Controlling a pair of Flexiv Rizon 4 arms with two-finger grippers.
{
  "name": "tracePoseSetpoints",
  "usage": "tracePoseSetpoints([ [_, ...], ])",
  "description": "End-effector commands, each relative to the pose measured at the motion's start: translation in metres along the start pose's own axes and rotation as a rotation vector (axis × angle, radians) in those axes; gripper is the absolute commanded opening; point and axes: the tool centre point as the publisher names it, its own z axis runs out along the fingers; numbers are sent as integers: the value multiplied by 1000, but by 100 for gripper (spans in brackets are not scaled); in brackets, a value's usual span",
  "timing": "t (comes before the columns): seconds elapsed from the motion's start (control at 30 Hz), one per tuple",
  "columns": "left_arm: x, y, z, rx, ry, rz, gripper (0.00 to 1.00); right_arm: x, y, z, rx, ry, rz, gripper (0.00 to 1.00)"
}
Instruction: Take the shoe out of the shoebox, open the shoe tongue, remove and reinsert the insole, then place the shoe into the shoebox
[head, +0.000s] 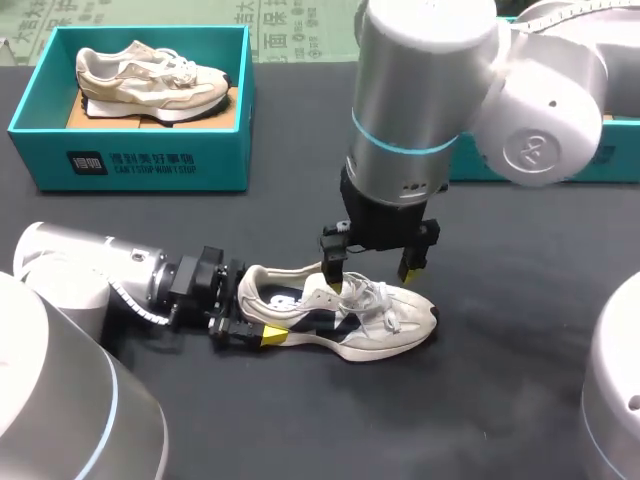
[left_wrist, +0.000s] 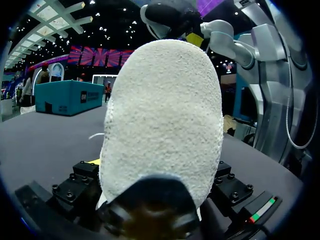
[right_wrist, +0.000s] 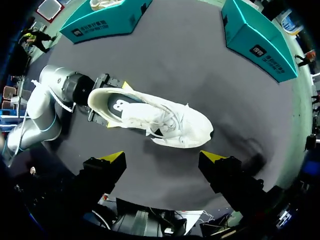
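A white sneaker (head: 350, 318) with dark side panels lies on the black table, toe to the right. My left gripper (head: 254, 306) comes in low from the left and is shut on the shoe's heel, one yellow-tipped finger (head: 272, 335) on its near side. The heel (left_wrist: 162, 115) fills the left wrist view between the fingers. My right gripper (head: 372, 268) hangs open well above the shoe. From the right wrist, the shoe (right_wrist: 160, 117) lies ahead of the open gripper (right_wrist: 162, 159), apart from it.
A teal shoebox (head: 130, 160) stands at the back left with a second beige shoe (head: 150, 75) inside. Another teal box (head: 610, 165) sits at the back right behind my right arm.
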Motion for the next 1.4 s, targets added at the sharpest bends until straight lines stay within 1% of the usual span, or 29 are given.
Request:
tracePoseSetpoints([
  [0.03, -1, 0, 0, -1, -1, -1, 0, 23, 3, 14, 12, -100, 41, 100],
  [0.43, -1, 0, 0, -1, -1, -1, 0, 23, 3, 14, 12, -100, 41, 100],
  [0.47, -1, 0, 0, -1, -1, -1, 0, 27, 5, 17, 6, -146, 88, 100],
  [0.53, -1, 0, 0, -1, -1, -1, 0, 33, 8, 23, -17, -160, 148, 100],
  [0.57, -1, 0, 0, -1, -1, -1, 0, 35, 10, 26, -12, -195, 194, 100],
  [0.6, -1, 0, 0, -1, -1, -1, 0, 38, 13, 28, -8, -211, 215, 100],
  [0.7, -1, 0, 0, -1, -1, -1, 0, 46, 22, 31, -33, -267, 247, 100],
  [0.73, -1, 0, 0, -1, -1, -1, 0, 48, 24, 32, -56, -258, 242, 100],
  [0.8, -1, 0, 0, -1, -1, -1, 0, 49, 28, 35, -50, -272, 270, 100],
  [0.83, -1, 0, 0, -1, -1, -1, 0, 50, 30, 36, -61, -261, 272, 100],
  [0.9, -1, 0, 0, -1, -1, -1, 0, 52, 33, 39, -54, -287, 294, 100],
  [0.93, -1, 0, 0, -1, -1, -1, 0, 54, 34, 40, -62, -292, 300, 100],
  [1.07, -1, 0, 0, -1, -1, -1, 0, 60, 34, 47, -61, -301, 311, 100],
  [1.2, -1, 0, 0, -1, -1, -1, 0, 65, 33, 52, -62, -335, 337, 100],
  [1.4, -1, 0, 0, -1, -1, -1, 0, 69, 36, 63, -77, -357, 346, 100],
])
